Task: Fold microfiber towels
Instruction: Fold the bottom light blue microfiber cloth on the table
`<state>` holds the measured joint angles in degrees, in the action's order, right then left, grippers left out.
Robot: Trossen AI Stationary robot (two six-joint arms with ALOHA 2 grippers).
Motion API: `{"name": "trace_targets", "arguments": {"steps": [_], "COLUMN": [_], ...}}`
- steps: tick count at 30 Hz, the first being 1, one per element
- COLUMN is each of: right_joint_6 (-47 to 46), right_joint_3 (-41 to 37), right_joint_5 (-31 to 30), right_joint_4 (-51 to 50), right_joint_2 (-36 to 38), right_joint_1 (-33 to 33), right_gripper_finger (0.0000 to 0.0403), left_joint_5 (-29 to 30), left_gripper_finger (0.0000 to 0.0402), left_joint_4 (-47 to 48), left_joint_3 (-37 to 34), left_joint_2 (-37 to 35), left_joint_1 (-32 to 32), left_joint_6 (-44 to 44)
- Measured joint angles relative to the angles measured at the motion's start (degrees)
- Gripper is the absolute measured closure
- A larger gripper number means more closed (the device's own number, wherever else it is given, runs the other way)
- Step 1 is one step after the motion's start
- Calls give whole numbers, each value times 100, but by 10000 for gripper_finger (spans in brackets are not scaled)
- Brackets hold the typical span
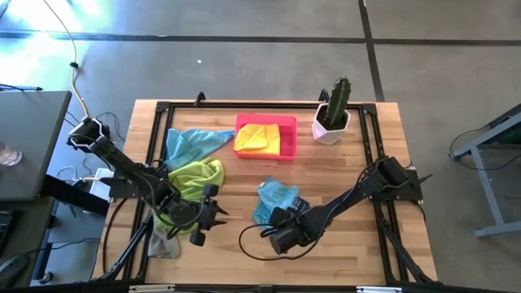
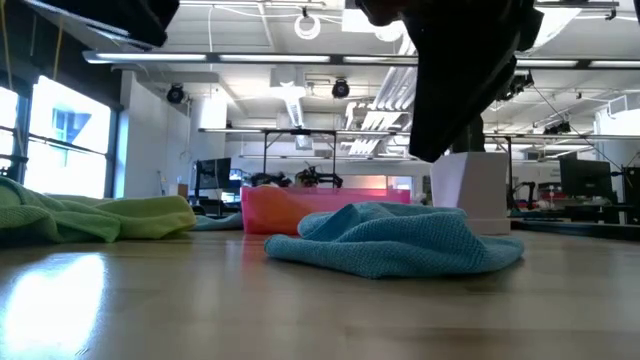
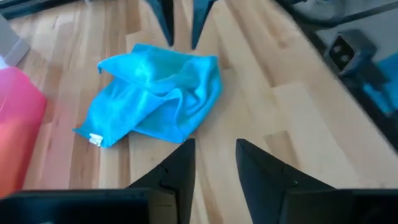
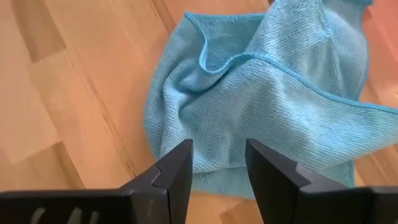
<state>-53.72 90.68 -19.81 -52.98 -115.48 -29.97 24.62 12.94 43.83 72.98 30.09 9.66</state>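
Pink tray [image 1: 288, 138] with yellow towel [image 1: 255, 138] inside

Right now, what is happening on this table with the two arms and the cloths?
Both arms face a crumpled light blue towel lying on the wooden table. The right end effector hovers open just beside it, and the left end effector is open too, holding nothing. No fold on this towel has begun. A lime green towel and another light blue towel lie unfolded on the left, and a yellow towel rests in the pink tray next to a potted cactus.
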Motion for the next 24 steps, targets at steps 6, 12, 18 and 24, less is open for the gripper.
{"name": "trace_targets", "arguments": {"steps": [6,12,18,24], "right_joint_6": [-37,-437,-788,-1094], "right_joint_3": [34,34,39,39], "right_joint_5": [403,891,1320,1365], "right_joint_4": [-54,-113,-231,-253], "right_joint_2": [2,7,9,11], "right_joint_1": [-8,-85,-345,-556], "right_gripper_finger": [263,263,263,263], "left_joint_5": [2,-141,-655,-943], "left_gripper_finger": [253,240,242,242], "left_joint_4": [-553,-1939,-3405,-4162], "left_joint_3": [-7,-4,4,132], "left_joint_2": [607,1541,2485,3285], "left_joint_1": [-274,-571,-957,-1334], "left_joint_6": [-533,-886,-836,-699]}}
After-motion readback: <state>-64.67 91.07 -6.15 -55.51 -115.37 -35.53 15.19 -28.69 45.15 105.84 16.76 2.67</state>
